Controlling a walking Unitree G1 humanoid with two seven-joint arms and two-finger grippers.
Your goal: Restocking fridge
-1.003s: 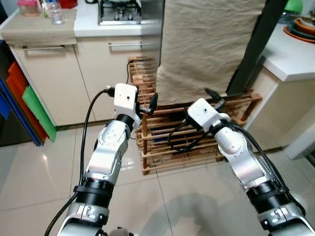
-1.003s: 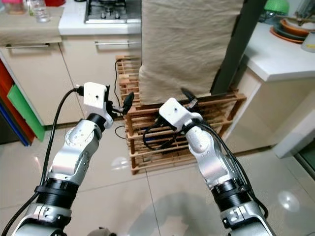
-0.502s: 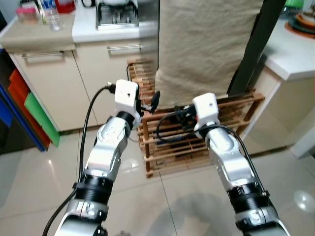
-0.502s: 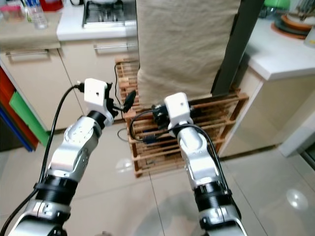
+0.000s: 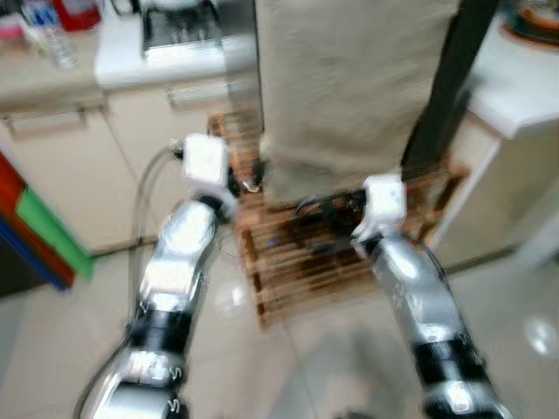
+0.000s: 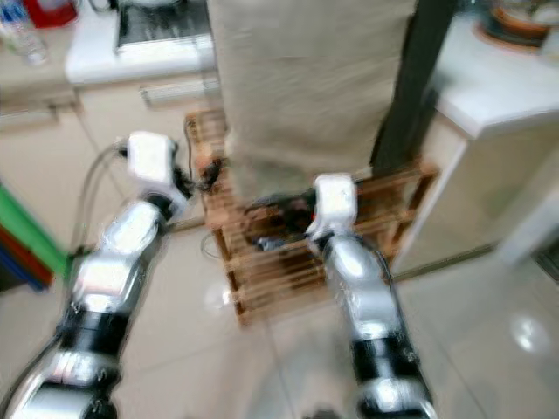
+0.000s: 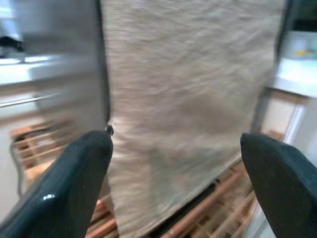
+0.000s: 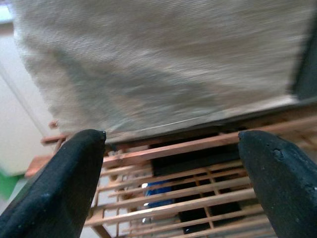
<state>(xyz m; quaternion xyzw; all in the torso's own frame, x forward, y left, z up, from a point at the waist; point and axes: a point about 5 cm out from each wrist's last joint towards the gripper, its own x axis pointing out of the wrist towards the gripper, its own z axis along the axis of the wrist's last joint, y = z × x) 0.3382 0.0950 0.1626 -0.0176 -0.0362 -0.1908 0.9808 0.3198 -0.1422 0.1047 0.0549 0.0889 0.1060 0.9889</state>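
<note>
Left eye view, blurred: both arms raised at centre frame before a wooden rack point(image 5: 341, 253) and a cloth-draped fridge; counter point(image 5: 113, 61) upper left. No stock identifiable, so its axis cannot be told.

Left wrist view: left gripper point(image 7: 181, 173) fingers spread apart, empty, facing the cloth.

Right wrist view: right gripper point(image 8: 171, 183) fingers likewise apart, empty, aimed at the rack slats; a blue item point(image 8: 158, 191) lies inside.

Judged step: approach. Next move likely calls for steadying, then locating stock.

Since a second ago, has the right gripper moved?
Yes. The right gripper swung toward the robot's left, now aimed at the wooden rack under the cloth.
</note>
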